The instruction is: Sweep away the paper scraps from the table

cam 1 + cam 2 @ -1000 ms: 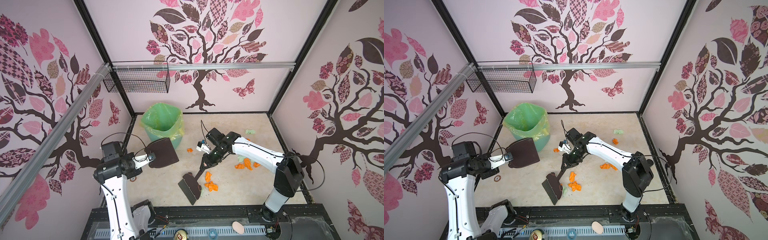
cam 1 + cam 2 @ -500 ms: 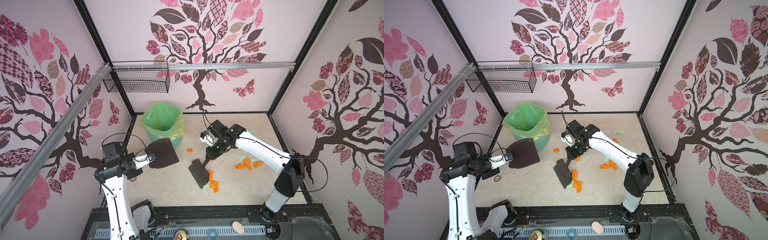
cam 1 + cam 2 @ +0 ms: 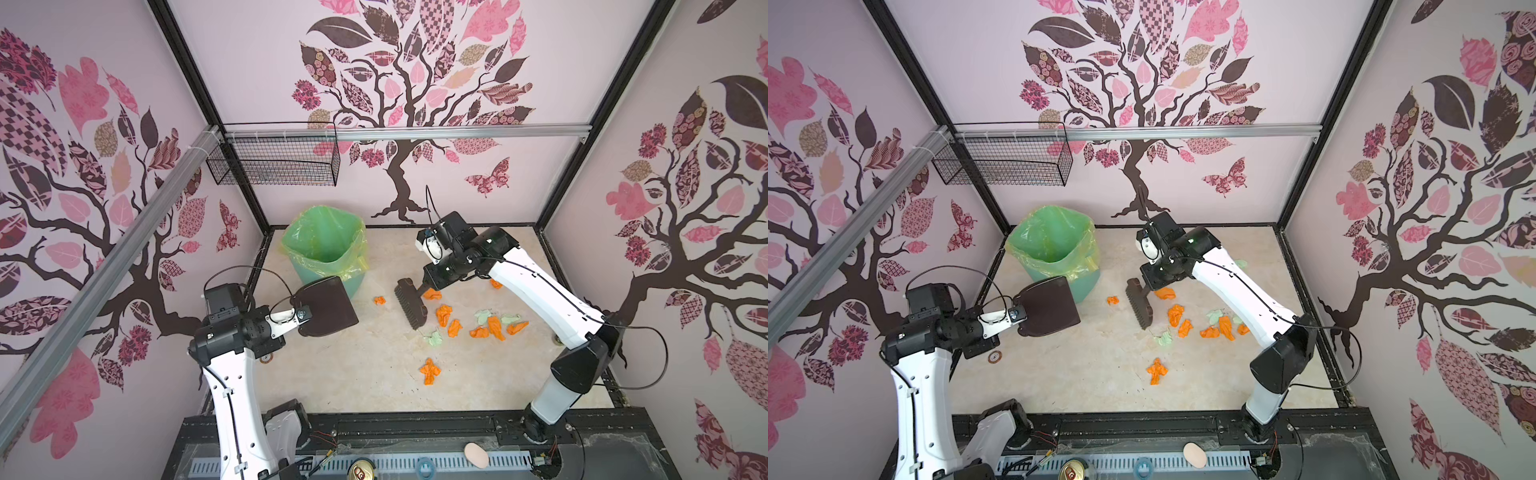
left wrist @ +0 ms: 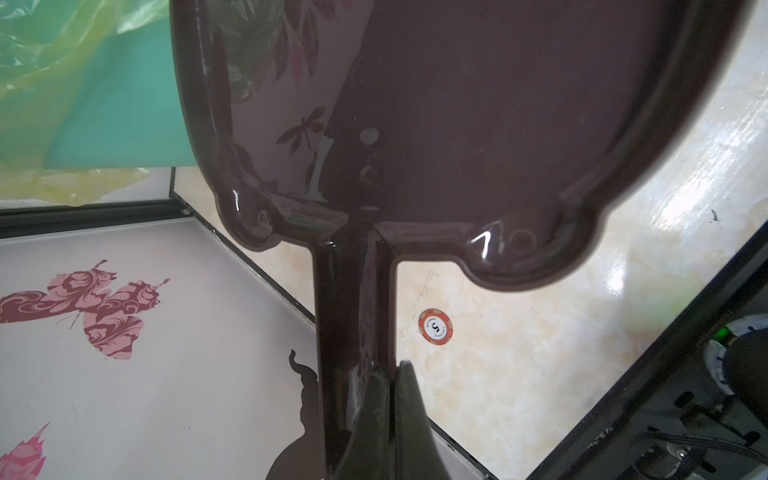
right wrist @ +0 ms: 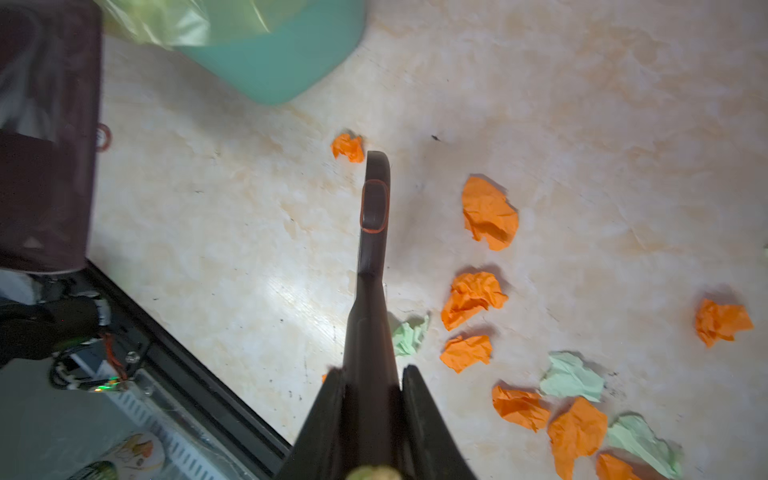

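Observation:
Several orange and mint paper scraps [image 3: 482,328] [image 3: 1210,330] lie on the beige table [image 3: 353,374], right of the middle. One orange wad [image 3: 430,371] sits nearer the front and another [image 3: 378,300] lies left of the brush. My right gripper [image 3: 430,282] [image 5: 372,372] is shut on the handle of a dark brush [image 3: 409,303] [image 5: 374,249], whose head is raised above the table at the left edge of the scraps. My left gripper [image 3: 303,312] [image 4: 392,370] is shut on the handle of a dark brown dustpan [image 3: 326,305] [image 4: 457,124], held above the table beside the bin.
A green bin with a yellow-green liner [image 3: 324,249] stands at the back left. A wire basket [image 3: 274,160] hangs on the back wall. A red poker chip [image 4: 435,326] lies under the dustpan handle. A can [image 3: 360,471] and a pale oval object [image 3: 476,454] sit beyond the front edge.
My right gripper has carried the brush from the front middle back toward the far side, up to the scraps' left edge. The left arm and dustpan have stayed put.

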Robot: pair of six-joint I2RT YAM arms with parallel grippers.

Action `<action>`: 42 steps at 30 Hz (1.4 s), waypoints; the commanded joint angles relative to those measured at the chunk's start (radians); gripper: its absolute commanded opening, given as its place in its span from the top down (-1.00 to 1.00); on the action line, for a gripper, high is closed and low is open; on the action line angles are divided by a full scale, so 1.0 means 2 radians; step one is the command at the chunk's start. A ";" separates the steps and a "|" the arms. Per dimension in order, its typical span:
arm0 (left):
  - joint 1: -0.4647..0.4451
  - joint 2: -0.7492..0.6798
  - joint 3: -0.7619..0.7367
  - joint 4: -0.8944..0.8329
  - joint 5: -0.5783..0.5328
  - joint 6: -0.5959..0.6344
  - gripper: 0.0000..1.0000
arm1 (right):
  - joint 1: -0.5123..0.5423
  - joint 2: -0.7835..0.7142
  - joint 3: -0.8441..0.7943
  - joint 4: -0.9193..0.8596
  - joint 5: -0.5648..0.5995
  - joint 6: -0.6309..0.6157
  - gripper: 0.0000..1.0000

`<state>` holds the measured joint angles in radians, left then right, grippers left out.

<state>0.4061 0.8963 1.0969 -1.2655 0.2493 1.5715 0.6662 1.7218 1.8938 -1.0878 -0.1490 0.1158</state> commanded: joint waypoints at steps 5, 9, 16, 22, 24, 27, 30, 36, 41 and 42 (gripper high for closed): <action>0.004 -0.015 -0.010 0.000 0.011 0.004 1.00 | -0.016 0.062 -0.024 0.183 -0.046 0.198 1.00; 0.004 -0.019 -0.008 -0.008 0.015 0.005 1.00 | -0.029 0.055 -0.116 0.315 -0.032 0.315 1.00; 0.004 -0.022 -0.016 -0.008 0.014 0.009 1.00 | -0.041 0.051 -0.214 0.443 -0.069 0.417 1.00; 0.004 -0.022 -0.010 -0.009 0.024 0.010 1.00 | -0.054 0.001 -0.271 0.393 -0.057 0.373 1.00; 0.004 -0.021 -0.009 -0.008 0.026 0.011 1.00 | -0.062 -0.023 -0.299 0.373 -0.056 0.354 1.00; 0.004 -0.019 -0.009 -0.006 0.030 0.012 1.00 | -0.071 -0.058 -0.331 0.335 -0.043 0.324 1.00; 0.003 -0.017 -0.009 -0.007 0.039 0.012 1.00 | -0.078 -0.098 -0.351 0.295 -0.020 0.298 1.00; -0.002 -0.019 -0.005 -0.024 0.056 0.024 1.00 | -0.091 -0.177 -0.372 0.220 -0.014 0.269 1.00; -0.035 -0.020 0.003 -0.026 0.036 0.016 1.00 | -0.092 -0.227 -0.371 0.156 -0.006 0.254 1.00; -0.044 -0.022 0.005 -0.024 0.030 0.013 1.00 | -0.092 -0.233 -0.360 0.143 -0.001 0.249 1.00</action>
<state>0.3500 0.8631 1.0832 -1.3048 0.3115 1.6047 0.4835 1.3190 1.1416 -0.6781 -0.1822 0.6613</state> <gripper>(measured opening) 0.049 0.243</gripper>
